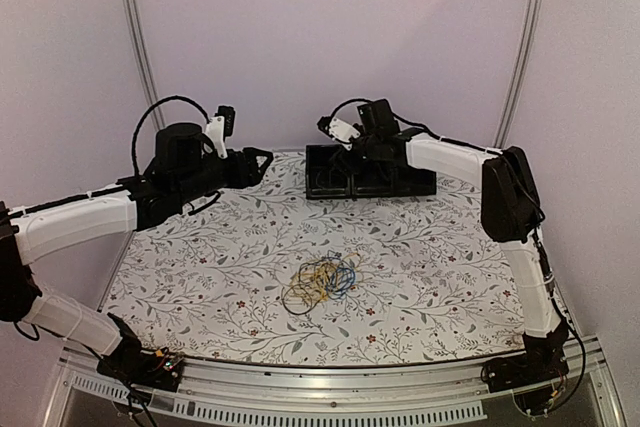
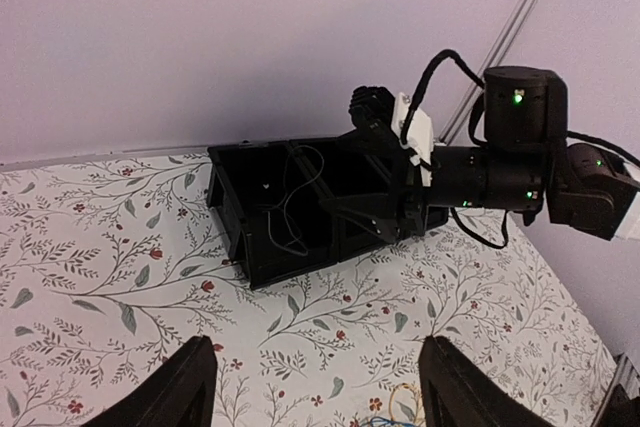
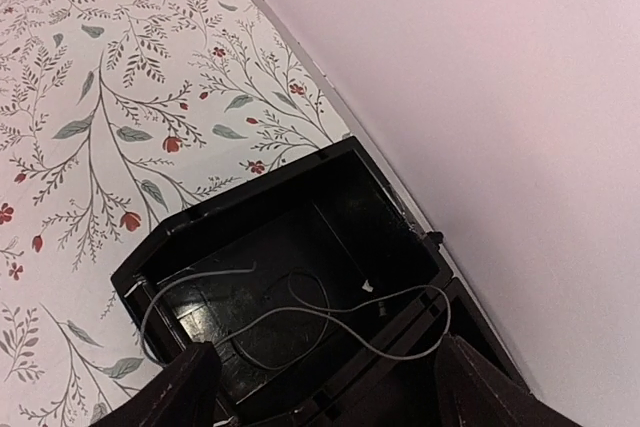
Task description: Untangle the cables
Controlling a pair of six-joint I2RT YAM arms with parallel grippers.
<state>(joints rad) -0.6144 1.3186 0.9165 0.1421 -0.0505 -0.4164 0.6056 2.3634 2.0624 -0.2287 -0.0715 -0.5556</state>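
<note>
Robot lab cell here, no doubt: left arm [image 1: 75, 222] and right arm [image 1: 455, 157] bolted along an aluminium rail [image 1: 330, 382], plain pale walls [image 1: 330, 37], metal poles [image 1: 135, 37] framing a floral-covered table [image 1: 200, 277].

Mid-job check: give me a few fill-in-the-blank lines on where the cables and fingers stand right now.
1. The single cable lying inside the black bin is ____ in colour.
2. The tangle of cables rests on the floral ____.
3. The right gripper hovers above the ____.
4. The left gripper has its fingers ____, holding nothing.

Missing words: whitish; table; bin; open.
</note>
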